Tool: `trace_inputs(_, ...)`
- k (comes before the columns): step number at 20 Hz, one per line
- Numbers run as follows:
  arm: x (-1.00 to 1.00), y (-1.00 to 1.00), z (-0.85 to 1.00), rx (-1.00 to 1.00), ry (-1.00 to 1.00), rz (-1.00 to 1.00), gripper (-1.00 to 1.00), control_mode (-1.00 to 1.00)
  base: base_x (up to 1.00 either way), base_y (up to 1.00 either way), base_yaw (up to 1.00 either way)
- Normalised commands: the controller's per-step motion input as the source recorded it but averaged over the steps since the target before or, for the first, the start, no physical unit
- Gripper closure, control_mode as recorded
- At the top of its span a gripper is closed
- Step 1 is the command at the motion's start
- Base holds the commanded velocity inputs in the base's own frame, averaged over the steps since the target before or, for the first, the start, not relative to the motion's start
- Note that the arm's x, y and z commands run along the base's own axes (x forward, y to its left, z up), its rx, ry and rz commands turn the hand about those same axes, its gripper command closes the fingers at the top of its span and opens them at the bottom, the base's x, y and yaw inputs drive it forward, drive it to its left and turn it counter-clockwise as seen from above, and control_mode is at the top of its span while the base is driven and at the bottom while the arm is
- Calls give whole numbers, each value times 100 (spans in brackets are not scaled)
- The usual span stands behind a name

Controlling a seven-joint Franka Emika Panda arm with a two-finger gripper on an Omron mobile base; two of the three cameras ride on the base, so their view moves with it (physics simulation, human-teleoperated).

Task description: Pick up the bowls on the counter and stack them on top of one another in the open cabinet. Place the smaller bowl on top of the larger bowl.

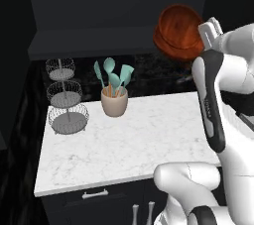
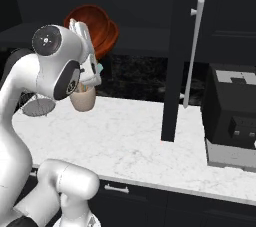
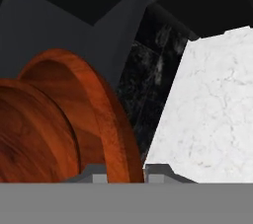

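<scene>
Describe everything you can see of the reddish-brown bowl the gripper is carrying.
The glossy reddish-brown wood-look bowl is round and shallow, with streaky grain. It hangs tipped on edge above the white marble counter, level with the black cabinet's shelf ledge. The gripper straddles its rim, one fingertip on each side. Whether a second bowl nests against it is unclear.

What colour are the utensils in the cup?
Teal utensils in a beige cup; clearest in the left base view.

Bowl: we are seeing a reddish-brown bowl point(image 3: 74, 119) tilted on edge, its rim running between the gripper point(image 3: 126, 171) fingertips.
Counter: white marble counter point(image 3: 207, 109) is lying to the right.
Backsplash: dark speckled backsplash point(image 3: 148, 80) is showing between them.
</scene>
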Motion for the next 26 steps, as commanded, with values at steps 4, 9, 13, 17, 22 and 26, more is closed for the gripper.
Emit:
trace_inputs(4,95,5,0,0,2,-6,100,-100,0,0,0)
trace_inputs(9,90,5,0,0,0,-6,100,-100,0,0,0)
trace_inputs(13,91,4,0,0,-2,-6,100,-100,0,0,0)
trace_inputs(17,91,1,0,0,0,-4,-100,-100,0,0,0)
trace_inputs(22,89,1,0,0,0,-4,-100,-100,0,0,0)
trace_inputs(26,-14,0,0,0,0,0,-100,-100,0,0,0)
